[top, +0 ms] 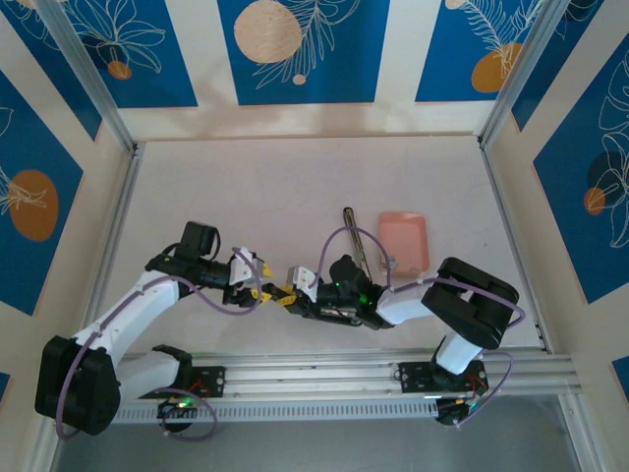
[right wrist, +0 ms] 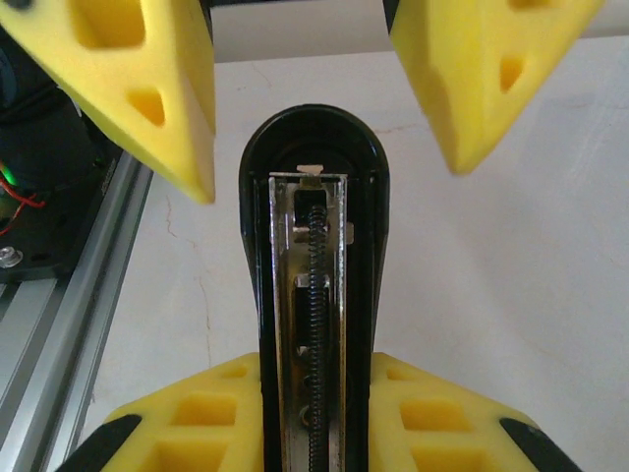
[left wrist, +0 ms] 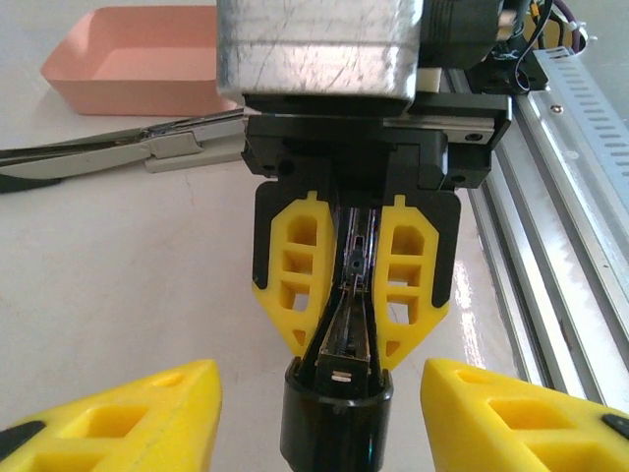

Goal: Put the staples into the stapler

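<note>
Centrally, right claw tight on the stapler, left claw wide apart astride its tip, pink tray just beyond.

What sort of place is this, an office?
Probably a robot test booth: white table walled by blue flower-print panels, robot arms bolted to an aluminium rail, a stapler and pink tray as props.

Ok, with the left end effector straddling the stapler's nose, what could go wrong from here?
1. The left end effector flanks the nose of the stapler without touching; an off-centre squeeze could twist it in the clamp of the right end effector.
2. The spring lies exposed along the open top; a stray fingertip might snag it.
</note>
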Robot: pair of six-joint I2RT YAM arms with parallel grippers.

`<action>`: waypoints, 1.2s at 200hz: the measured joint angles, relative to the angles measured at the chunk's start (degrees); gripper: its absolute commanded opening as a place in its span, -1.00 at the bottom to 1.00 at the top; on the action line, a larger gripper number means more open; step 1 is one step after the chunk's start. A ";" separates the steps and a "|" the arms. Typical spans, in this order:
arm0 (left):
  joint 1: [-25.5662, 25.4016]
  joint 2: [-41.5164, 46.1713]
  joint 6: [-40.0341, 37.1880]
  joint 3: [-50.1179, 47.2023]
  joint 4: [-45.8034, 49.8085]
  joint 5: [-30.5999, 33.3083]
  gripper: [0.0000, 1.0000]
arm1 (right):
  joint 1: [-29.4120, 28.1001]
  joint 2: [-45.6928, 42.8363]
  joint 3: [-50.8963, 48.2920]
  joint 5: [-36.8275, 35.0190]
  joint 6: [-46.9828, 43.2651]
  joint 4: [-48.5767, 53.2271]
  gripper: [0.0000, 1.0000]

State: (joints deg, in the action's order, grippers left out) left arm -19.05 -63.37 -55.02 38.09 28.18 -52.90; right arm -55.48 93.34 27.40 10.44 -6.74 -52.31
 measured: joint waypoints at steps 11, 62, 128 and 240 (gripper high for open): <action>0.00 -0.28 -0.44 0.00 0.24 0.00 0.03 | -0.15 0.00 0.00 -0.02 0.00 -0.35 -0.64; -0.55 -1.38 -1.14 0.00 1.62 0.02 -0.14 | -0.33 0.33 0.00 -0.87 0.22 -1.25 -0.64; -0.74 -2.10 -2.58 0.02 2.27 0.04 -0.38 | -0.44 0.66 0.00 -0.79 0.46 -1.16 -0.64; -1.11 -1.36 -2.97 1.18 5.35 3.76 -0.59 | -0.70 0.96 0.07 -2.64 3.26 -2.27 -0.01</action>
State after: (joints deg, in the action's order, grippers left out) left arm -20.16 -64.73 -58.00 39.27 33.54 -49.15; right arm -56.18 94.30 27.46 7.79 -3.49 -54.59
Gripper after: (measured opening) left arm 0.248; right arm 0.429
